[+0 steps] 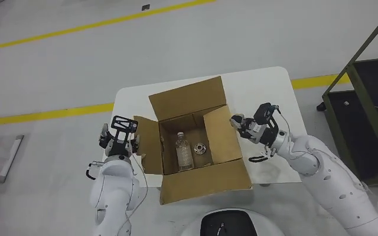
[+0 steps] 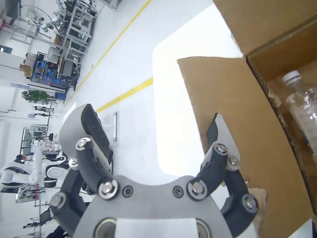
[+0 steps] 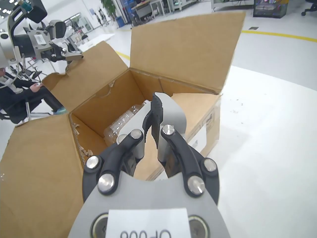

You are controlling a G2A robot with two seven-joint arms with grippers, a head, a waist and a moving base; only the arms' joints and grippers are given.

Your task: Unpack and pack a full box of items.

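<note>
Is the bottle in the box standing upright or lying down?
Lying down: the bottle rests lengthwise on the floor of the box, its whole side showing from above.

Left end effector (image 2: 152, 122) spread wide; right end effector (image 3: 153, 115) pinched closed.

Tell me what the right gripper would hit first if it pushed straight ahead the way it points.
Probably the near cardboard box flap, just beyond the shut right gripper. The plastic bottle lies deeper inside the box. Depth is hard to judge.
</note>
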